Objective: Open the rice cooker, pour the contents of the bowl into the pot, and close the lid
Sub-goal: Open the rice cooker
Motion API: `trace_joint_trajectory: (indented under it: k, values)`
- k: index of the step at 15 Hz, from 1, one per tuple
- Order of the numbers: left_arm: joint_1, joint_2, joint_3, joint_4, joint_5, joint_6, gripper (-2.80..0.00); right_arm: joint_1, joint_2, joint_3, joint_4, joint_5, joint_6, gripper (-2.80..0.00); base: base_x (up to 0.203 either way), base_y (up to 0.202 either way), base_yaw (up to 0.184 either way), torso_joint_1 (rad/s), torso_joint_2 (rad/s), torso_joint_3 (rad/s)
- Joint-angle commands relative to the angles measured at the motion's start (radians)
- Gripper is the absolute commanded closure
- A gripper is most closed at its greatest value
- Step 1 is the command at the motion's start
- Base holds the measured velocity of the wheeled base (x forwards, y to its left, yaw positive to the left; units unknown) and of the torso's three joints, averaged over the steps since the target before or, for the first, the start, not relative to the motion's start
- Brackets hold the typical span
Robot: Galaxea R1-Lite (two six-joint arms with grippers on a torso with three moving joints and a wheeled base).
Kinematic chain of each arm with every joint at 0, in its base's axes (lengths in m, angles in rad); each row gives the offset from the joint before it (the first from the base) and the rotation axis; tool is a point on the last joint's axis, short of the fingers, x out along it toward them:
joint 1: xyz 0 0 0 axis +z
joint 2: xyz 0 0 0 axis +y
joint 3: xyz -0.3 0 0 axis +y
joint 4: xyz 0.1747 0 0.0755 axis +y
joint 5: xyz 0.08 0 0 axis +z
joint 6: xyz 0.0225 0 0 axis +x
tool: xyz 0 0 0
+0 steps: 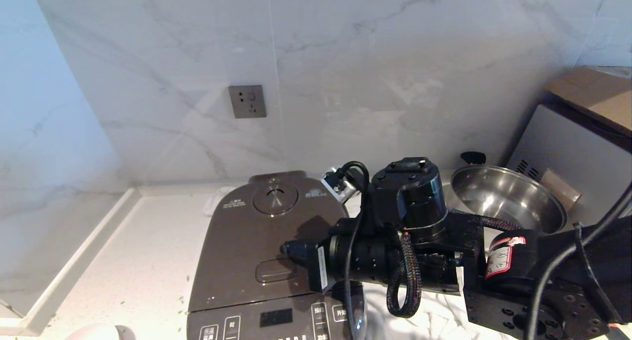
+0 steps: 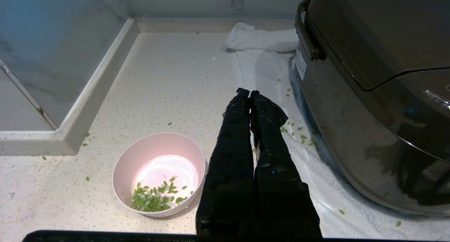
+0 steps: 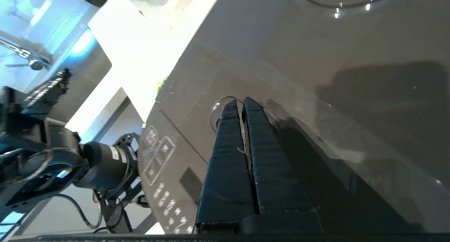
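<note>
Opening step: right gripper point(image 3: 239, 103), fingers pressed together and holding nothing, sits tip-down at the button point(image 1: 275, 270) on the closed lid point(image 1: 256, 231), needing a firm push to pop it, while the bowl point(image 2: 159, 174) waits beside the empty, closed left gripper point(image 2: 249, 93).

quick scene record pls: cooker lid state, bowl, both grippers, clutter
lid: dark brown hinged lid of the rice cooker is down
bowl: small pale pink bowl on the counter beside the cooker, green chopped bits inside
right gripper: shut, tips at the lid's rectangular button
left gripper: shut, empty, above the counter
clutter: green bits scattered on the white cloth; steel pan
</note>
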Motion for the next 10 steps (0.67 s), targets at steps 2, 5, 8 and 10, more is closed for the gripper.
trace_joint_trajectory:
  k: [2, 5, 8, 10]
  values:
    - [0.0, 0.001, 0.0, 0.0, 0.0, -0.001, 0.0, 0.001, 0.038, -0.004, -0.005, 0.002, 0.003, 0.0, 0.0, 0.0, 0.0, 0.0, 0.0, 0.0]
    - [0.0, 0.001, 0.0, 0.0, 0.0, -0.001, 0.0, 0.004, 0.051, -0.003, -0.004, 0.002, 0.004, 0.0, 0.0, 0.0, 0.0, 0.0, 0.0, 0.0]
    - [0.0, 0.001, 0.0, 0.0, 0.0, -0.001, 0.0, 0.01, 0.071, 0.002, -0.005, 0.002, 0.008, 0.0, 0.0, 0.0, 0.0, 0.0, 0.0, 0.0]
    - [0.0, 0.001, 0.0, 0.0, 0.0, -0.001, 0.0, 0.013, 0.078, 0.007, -0.006, 0.002, 0.029, 0.0, 0.0, 0.0, 0.0, 0.0, 0.0, 0.0]
